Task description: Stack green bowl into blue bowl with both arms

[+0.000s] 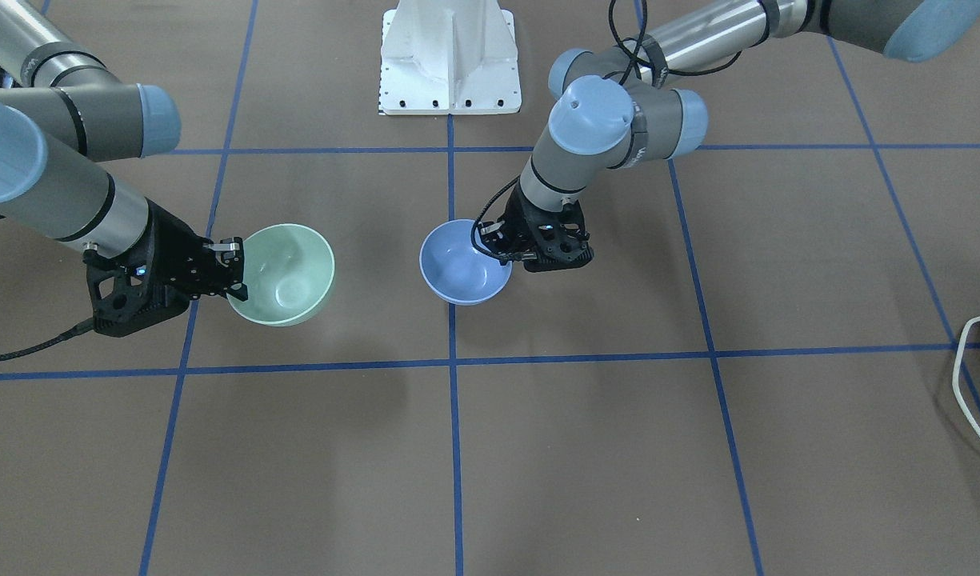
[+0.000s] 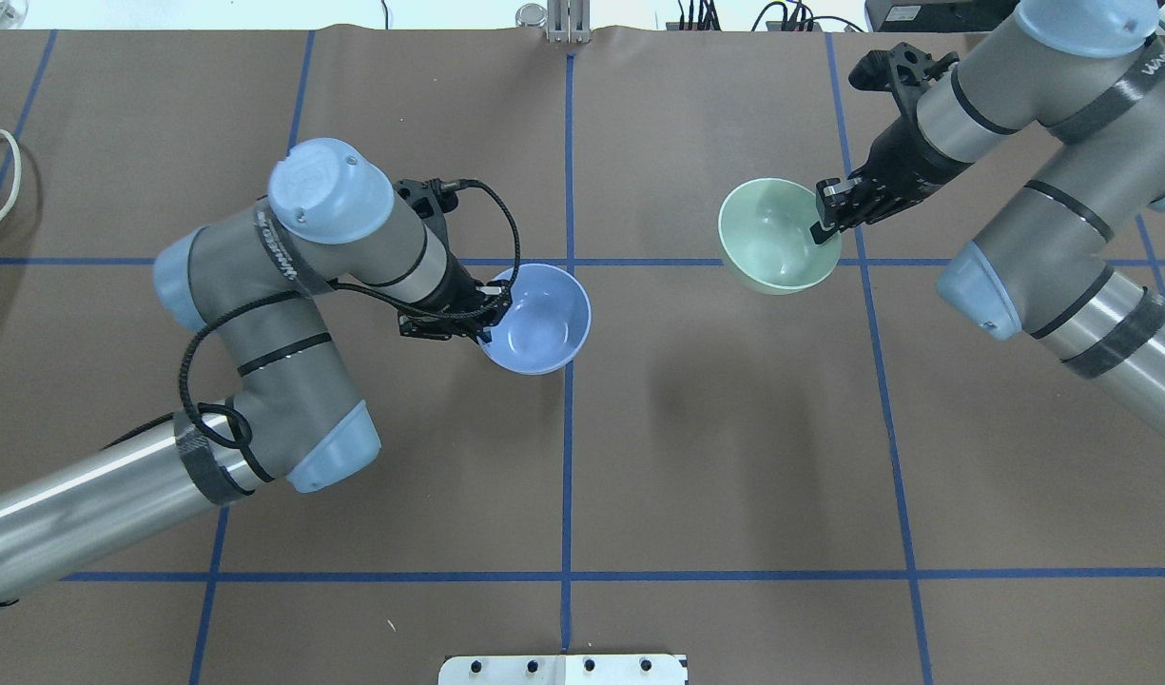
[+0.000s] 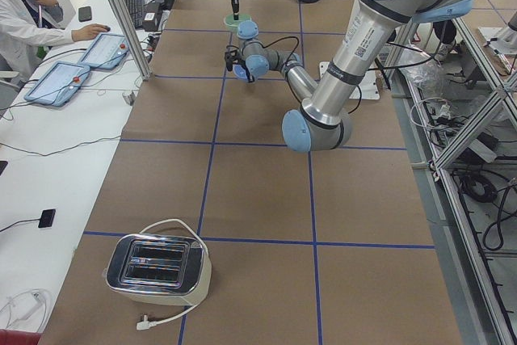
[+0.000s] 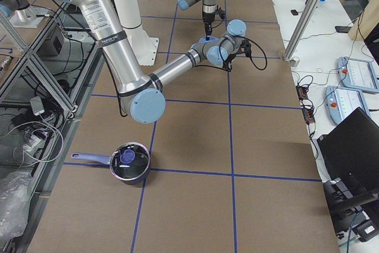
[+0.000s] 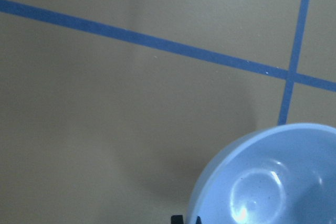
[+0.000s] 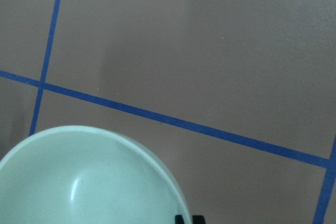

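Note:
My left gripper (image 2: pixel 487 319) is shut on the near rim of the periwinkle-blue bowl (image 2: pixel 536 319) and holds it upright a little above the table, close to the centre line. It also shows in the front view (image 1: pixel 490 250) with the blue bowl (image 1: pixel 464 264). My right gripper (image 2: pixel 825 225) is shut on the rim of the mint-green bowl (image 2: pixel 775 249), also held above the table, to the right of the blue one and apart from it. The front view shows this gripper (image 1: pixel 234 270) and the green bowl (image 1: pixel 286 276). The wrist views show the blue bowl (image 5: pixel 273 182) and the green bowl (image 6: pixel 89 182).
Brown table with blue tape grid lines (image 2: pixel 568 428). The white robot base plate (image 1: pixel 450 56) stands at the robot's edge. A toaster (image 3: pixel 157 268) with a white cable (image 2: pixel 2 181) sits at the far left end, and a dark pot with a lid (image 4: pixel 127 161) at the right end.

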